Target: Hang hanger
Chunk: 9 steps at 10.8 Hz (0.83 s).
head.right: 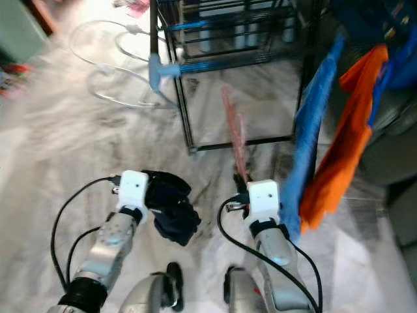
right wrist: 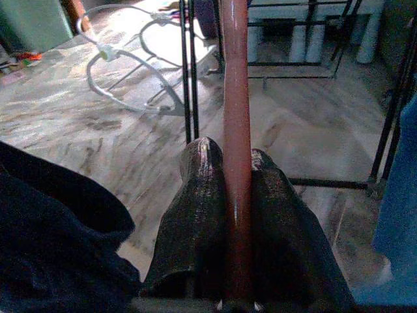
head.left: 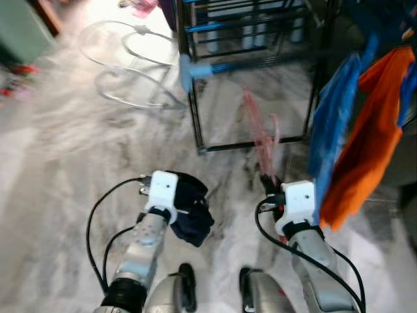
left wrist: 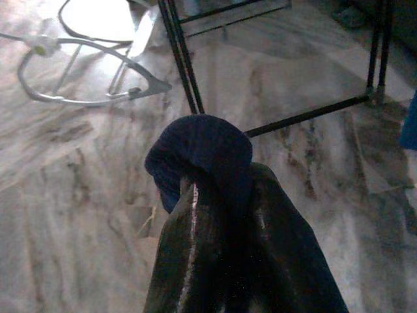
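Fingers of right hand (right wrist: 238, 195) pinch thin red hanger (right wrist: 235, 98); left hand (left wrist: 221, 215) clamps soft navy cloth (left wrist: 202, 153).

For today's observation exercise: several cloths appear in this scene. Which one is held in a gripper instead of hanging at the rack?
The dark navy cloth, bunched in the left gripper. The blue cloth and orange cloth hang on the robot's right, ungripped; the right gripper holds a pink hanger.

Right gripper (head.right: 242, 184) grips blurred pink hanger (head.right: 234, 134).
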Available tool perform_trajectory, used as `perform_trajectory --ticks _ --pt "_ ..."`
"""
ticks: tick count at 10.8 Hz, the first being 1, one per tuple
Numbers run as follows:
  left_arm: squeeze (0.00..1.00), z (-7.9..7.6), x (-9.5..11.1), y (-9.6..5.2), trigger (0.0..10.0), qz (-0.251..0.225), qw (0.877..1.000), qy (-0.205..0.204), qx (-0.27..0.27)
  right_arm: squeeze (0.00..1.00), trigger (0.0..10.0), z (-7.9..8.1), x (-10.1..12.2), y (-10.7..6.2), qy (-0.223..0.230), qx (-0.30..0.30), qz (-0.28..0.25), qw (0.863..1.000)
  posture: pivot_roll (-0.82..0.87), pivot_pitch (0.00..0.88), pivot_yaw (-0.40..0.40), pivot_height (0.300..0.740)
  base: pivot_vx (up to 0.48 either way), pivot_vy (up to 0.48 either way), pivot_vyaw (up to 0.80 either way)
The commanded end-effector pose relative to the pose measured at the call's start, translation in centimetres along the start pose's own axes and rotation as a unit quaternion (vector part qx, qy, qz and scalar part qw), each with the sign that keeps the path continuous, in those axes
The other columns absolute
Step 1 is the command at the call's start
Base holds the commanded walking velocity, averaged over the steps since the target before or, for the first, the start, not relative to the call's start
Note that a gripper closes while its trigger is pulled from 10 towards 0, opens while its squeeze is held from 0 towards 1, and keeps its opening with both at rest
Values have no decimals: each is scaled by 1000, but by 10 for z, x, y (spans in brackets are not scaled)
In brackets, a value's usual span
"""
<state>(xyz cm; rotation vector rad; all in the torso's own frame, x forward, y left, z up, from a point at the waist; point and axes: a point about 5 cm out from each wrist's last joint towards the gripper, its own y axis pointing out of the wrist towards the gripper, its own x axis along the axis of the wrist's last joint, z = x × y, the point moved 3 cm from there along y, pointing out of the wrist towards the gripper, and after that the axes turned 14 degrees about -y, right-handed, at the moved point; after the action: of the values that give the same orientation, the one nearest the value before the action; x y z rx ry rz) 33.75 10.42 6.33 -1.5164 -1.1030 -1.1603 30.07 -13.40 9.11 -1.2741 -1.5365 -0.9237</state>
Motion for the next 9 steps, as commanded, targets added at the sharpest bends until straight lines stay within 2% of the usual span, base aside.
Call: perform_trajectory --ticks 1,2,3,5,6,7,8,9 --pt "0 -2 4 0 10000 -1 1000 4 -11 0 10000 0 -4 -3 4 -2 4 1000 -186 240 92 740 -300 0 0" --pt "0 -4 11 2 10000 -4 997 52 -61 0 10000 1 -4 -2 6 -1 6 1000 -176 241 89 740 -289 0 0" --pt "0 0 11 3 10000 6 994 79 -81 0 10000 3 -3 0 7 5 4 1000 -171 241 87 740 -281 0 0" --pt "0 9 3 1 10000 42 980 141 -136 0 10000 3 -3 3 6 9 4 1000 -160 241 82 740 -270 0 0" --pt "0 12 -2 -4 10000 59 975 149 -153 0 10000 4 -3 5 6 12 3 1000 -154 237 83 740 -266 0 0" --pt "0 12 -3 -6 10000 57 977 146 -147 0 10000 4 -4 5 5 13 4 1000 -154 227 90 740 -259 0 0" --pt "0 5 1 -10 10000 20 984 127 -127 0 10000 4 -5 5 5 9 4 1000 -163 217 108 740 -247 0 0" --pt "0 6 -1 -11 10000 18 993 86 -83 0 10000 2 -5 5 8 0 4 1000 -168 215 112 740 -247 0 0"
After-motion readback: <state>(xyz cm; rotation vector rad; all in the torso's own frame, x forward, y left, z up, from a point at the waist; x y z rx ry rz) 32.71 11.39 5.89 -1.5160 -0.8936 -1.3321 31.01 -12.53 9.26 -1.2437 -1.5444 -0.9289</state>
